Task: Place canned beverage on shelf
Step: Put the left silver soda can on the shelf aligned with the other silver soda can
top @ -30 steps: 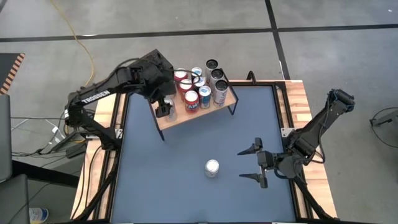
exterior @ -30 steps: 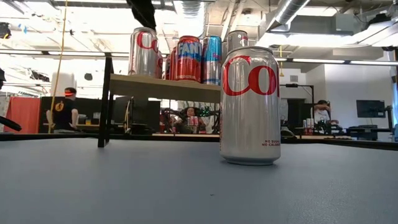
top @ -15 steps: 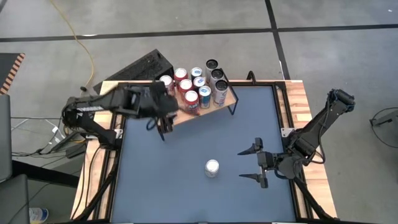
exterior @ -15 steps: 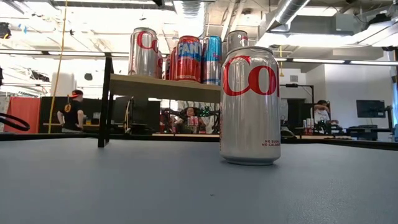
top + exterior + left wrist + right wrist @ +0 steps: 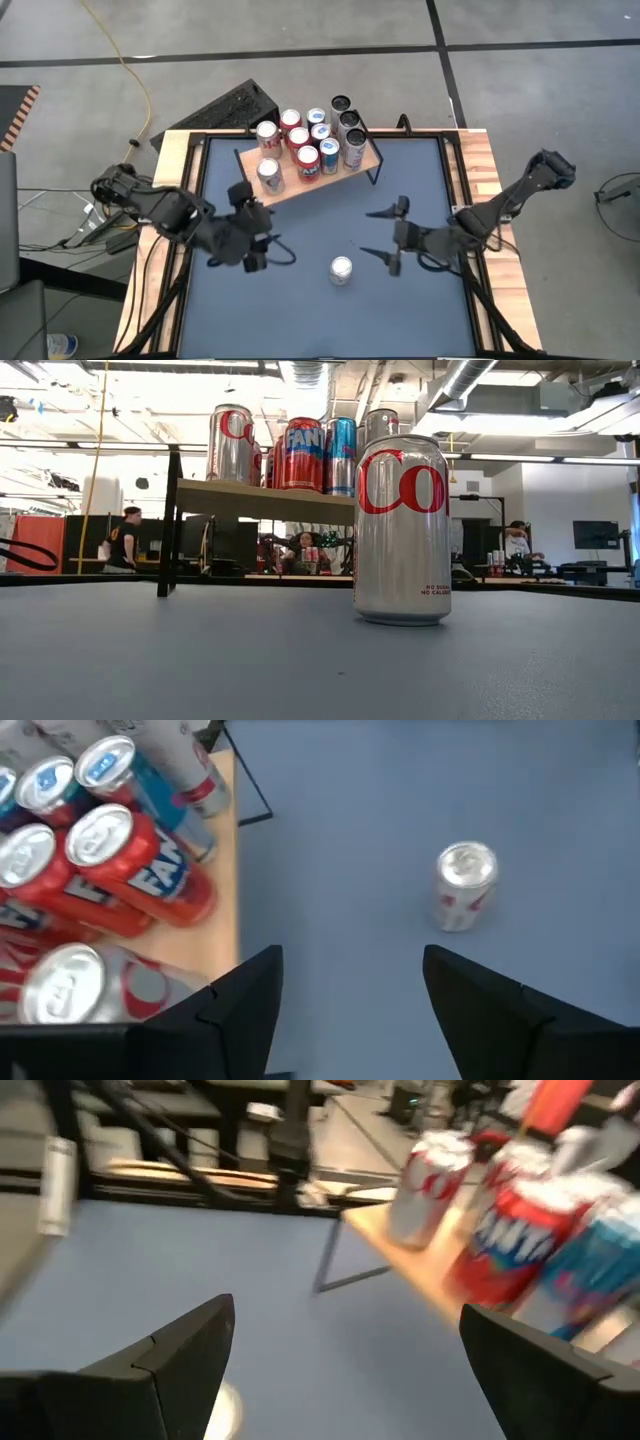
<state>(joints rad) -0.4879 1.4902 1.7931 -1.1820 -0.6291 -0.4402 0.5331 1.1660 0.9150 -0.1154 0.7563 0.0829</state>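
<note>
Blue surface (image 5: 320, 315) first — the shelf (image 5: 290, 188) sits at its far edge, already packed with upright cans, room left at its near end. My left tool (image 5: 256, 250) hangs empty, fingers apart, just off the shelf's near corner. My right tool (image 5: 383, 232) is spread wide, facing the loose can (image 5: 341, 270) — silver, red lettering, upright mid-surface, touched by neither, probably my next pick.

"FAN" on red can (image 5: 302, 455)
</note>
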